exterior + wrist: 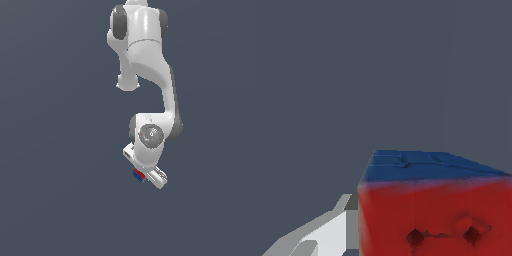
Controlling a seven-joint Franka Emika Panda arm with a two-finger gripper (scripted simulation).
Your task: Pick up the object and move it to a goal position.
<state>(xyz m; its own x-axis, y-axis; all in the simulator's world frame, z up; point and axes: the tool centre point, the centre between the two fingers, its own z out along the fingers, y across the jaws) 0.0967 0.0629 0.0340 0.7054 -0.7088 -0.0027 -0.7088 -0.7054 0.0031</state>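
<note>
1. In the exterior view I see the white Panda arm point(145, 65) reaching down from the top of the frame over a plain slate-grey ground, with its wrist bent toward the exterior view's right.
2. The tool point(145, 176) sits at the arm's lower end, and the small cube point(138, 174) shows as a speck of red and blue at the tool's edge on the exterior view's left, touching it.
3. In the wrist view the cube point(436, 210) fills the near corner, with a red face toward the camera and a blue face adjoining it.
4. The red face carries two small dark dots and a faint dark line between them; I can read no writing, brand or label on the cube or on the arm.
5. One pale finger point(331, 232) lies flat against the cube's side; the other is out of frame.
6. The tool appears closed around the cube, fingers widely spaced.
7. I cannot tell whether the cube rests on the ground or is lifted.
</note>
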